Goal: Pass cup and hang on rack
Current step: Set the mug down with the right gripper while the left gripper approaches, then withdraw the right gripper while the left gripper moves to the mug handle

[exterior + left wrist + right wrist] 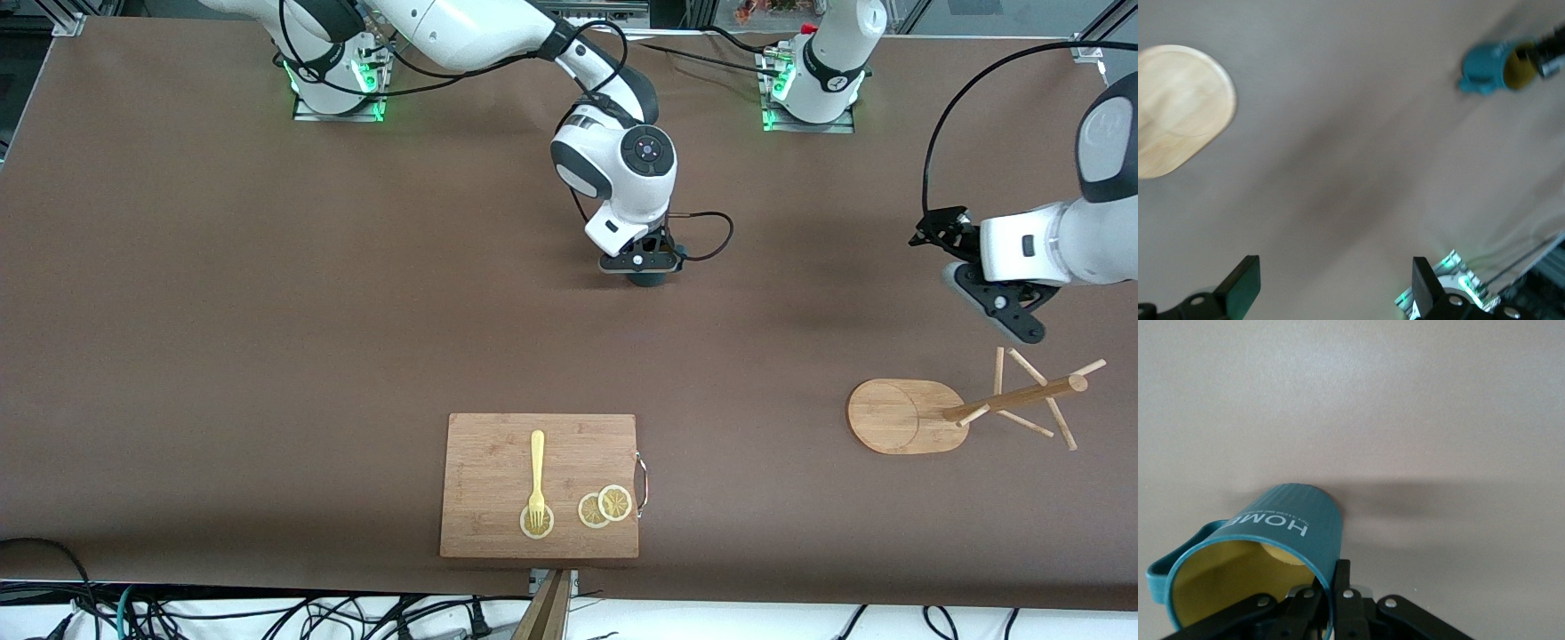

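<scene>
My right gripper (pixel 642 267) is at the middle of the table, shut on the rim wall of the dark teal cup (pixel 649 278), one finger inside and one outside. In the right wrist view the cup (pixel 1285 527) shows its ribbed outside, yellowish inside and side handle, low over the table; the right gripper (pixel 1331 597) pinches its wall. My left gripper (pixel 1005 311) hangs open over bare table beside the wooden rack (pixel 907 416). The left wrist view shows the left gripper (pixel 1335 290) empty, the rack's base (pixel 1178 110) and the cup (pixel 1488 67) farther off.
A wooden cutting board (pixel 480 516) lies near the front edge with a yellow fork (pixel 537 476) and lemon slices (pixel 605 507) on it. The rack's pegs (pixel 1031 391) spread toward the left arm's end of the table.
</scene>
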